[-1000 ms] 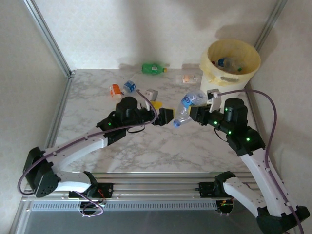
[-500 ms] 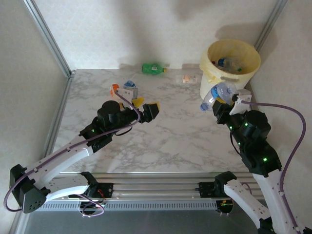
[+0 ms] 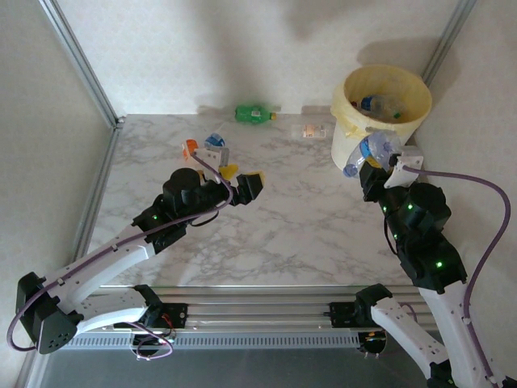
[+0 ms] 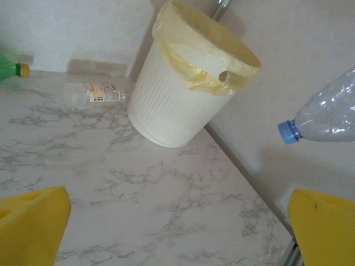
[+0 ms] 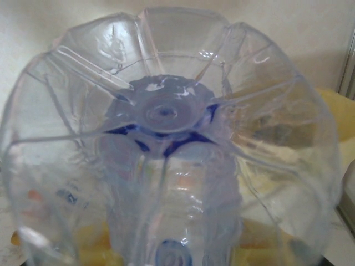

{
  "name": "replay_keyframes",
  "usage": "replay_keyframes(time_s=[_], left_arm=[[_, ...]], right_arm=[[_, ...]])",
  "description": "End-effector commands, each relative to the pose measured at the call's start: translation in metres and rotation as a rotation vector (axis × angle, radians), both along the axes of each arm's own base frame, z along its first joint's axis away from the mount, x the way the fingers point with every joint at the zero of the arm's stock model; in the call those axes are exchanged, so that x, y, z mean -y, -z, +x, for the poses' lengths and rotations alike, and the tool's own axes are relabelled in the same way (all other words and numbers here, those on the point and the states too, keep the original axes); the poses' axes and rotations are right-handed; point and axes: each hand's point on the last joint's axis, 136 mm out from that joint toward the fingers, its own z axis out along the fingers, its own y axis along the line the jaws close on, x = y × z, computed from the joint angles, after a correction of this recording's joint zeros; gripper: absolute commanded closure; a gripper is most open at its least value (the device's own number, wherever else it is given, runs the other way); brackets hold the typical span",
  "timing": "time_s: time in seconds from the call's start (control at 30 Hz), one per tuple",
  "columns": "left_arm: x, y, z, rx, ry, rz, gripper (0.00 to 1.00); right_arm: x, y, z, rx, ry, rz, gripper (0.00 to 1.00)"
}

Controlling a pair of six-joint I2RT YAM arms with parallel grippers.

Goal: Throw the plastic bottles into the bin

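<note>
The right gripper [image 3: 378, 164] gripped a clear blue-capped bottle [image 3: 363, 152] just beside the near-left rim of the bin [image 3: 418, 86], seemingly not yet over it. Next it needed carrying farther, then releasing. The left gripper [image 3: 242, 178] hung open, empty.

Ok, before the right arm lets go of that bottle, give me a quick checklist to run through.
1. Grip: the right gripper is closed on the blue-capped clear bottle. Ok.
2. Bottle over the opening: the top view puts it against the near wall of the bin, short of the rim. Not ok.
3. Bottle higher than the rim: cannot tell.
4. Room in the bin: the bottles inside lie low, well under the rim. Ok.
5. The liner bag is folded over the rim. Ok.
6. The left gripper is open over the table, apart from the bin. Ok.
</note>
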Motion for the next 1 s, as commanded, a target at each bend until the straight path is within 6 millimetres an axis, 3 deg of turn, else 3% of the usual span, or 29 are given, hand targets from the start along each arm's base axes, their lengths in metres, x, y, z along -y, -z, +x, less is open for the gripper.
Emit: replay_keyframes(time_s=[0.0, 0.2, 0.7, 0.83, 0.97], left_arm=[[-0.004, 0.002, 0.004, 0.009, -0.015, 0.006, 0.0], [-0.006, 0.005, 0.006, 0.004, -0.019, 0.01, 0.0], [-0.001, 0.014, 0.017, -0.02, -0.015, 0.023, 0.0], [0.002, 0.016, 0.022, -0.026, -0.012, 0.029, 0.0], [0.003, 0.019, 0.026, -0.036, -0.013, 0.036, 0.0]], right_arm=[[0.005, -0.019, 0.0, 0.073, 0.026, 0.0, 0.81], [0.011, -0.038, 0.002, 0.156, 0.066, -0.021, 0.82], [0.019, -0.111, 0.026, 0.467, 0.216, -0.14, 0.84], [0.022, -0.12, 0.045, 0.492, 0.25, -0.148, 0.84], [0.04, -0.119, 0.083, 0.416, 0.322, -0.119, 0.84]])
